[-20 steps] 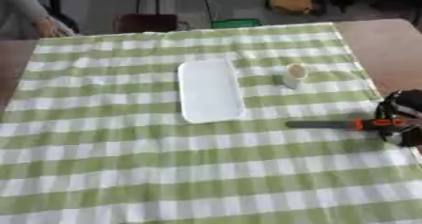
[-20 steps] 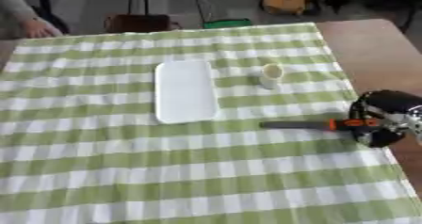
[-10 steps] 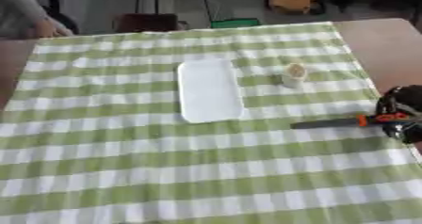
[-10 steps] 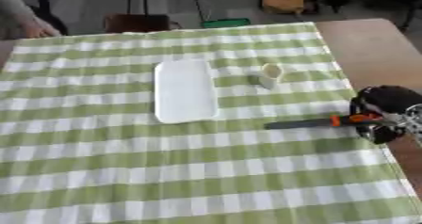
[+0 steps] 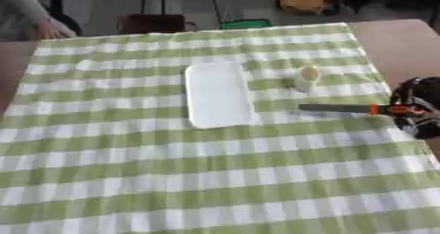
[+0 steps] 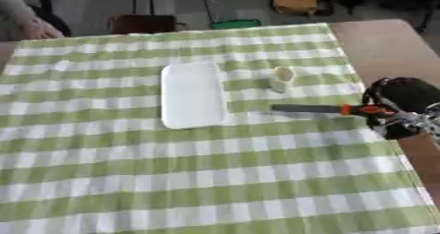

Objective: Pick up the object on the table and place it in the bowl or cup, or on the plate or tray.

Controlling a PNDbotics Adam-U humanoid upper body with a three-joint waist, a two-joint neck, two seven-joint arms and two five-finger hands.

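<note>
The right hand [image 6: 400, 107], at the table's right edge, is curled around the orange handle of a file [image 6: 319, 109]; the dark shaft points left, level above the green-checked cloth [image 6: 215, 179]. Beyond its tip lie the white tray [image 6: 192, 94] and, just behind the shaft, a small cup [image 6: 281, 79]. Likely hazards: the long shaft could knock over the nearby cup during the swing to the tray, or the tool could roll off the shallow tray when released. The left hand is out of view.
</note>
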